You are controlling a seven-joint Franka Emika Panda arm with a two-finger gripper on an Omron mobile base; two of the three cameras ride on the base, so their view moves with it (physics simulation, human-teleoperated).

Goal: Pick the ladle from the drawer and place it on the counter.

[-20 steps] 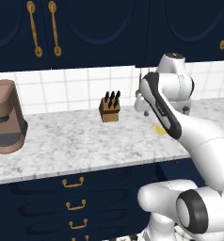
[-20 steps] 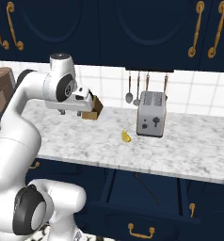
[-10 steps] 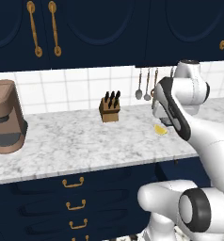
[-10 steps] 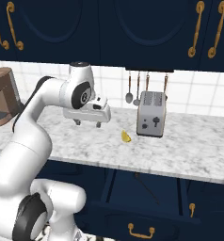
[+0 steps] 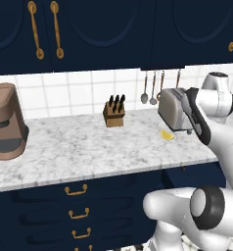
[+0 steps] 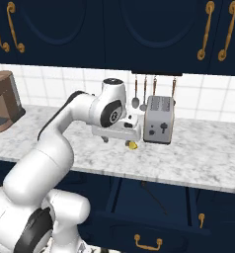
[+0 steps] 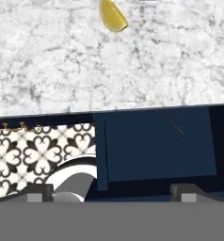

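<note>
The ladle (image 6: pixel 154 198) lies as a thin black line inside the open navy drawer (image 6: pixel 139 231) below the counter (image 6: pixel 198 163). In the hand view the ladle (image 7: pixel 173 126) is a faint slim stroke on the drawer's (image 7: pixel 151 150) dark floor, just past the marble counter (image 7: pixel 62 70) edge. My gripper (image 6: pixel 117 142) hangs open over the counter's front part, left of the toaster, above the drawer. Its fingertips (image 7: pixel 38 191) stand wide apart at the bottom of the hand view, and the gripper (image 7: pixel 111 192) holds nothing. The ladle's bowl is too small to make out.
A silver toaster (image 6: pixel 159 126) stands just right of the hand, a yellow lemon wedge (image 6: pixel 133 145) beside it. Spoons (image 6: pixel 139 101) hang on the tiled wall. Further left are a knife block (image 5: pixel 114 112) and a brown coffee machine (image 5: pixel 8 127). Narrow drawers (image 5: pixel 77 190) sit under the counter's left.
The arm has swung right along the counter, from the knife block to beside the toaster, and the hand has moved lower and toward the counter's front edge.
</note>
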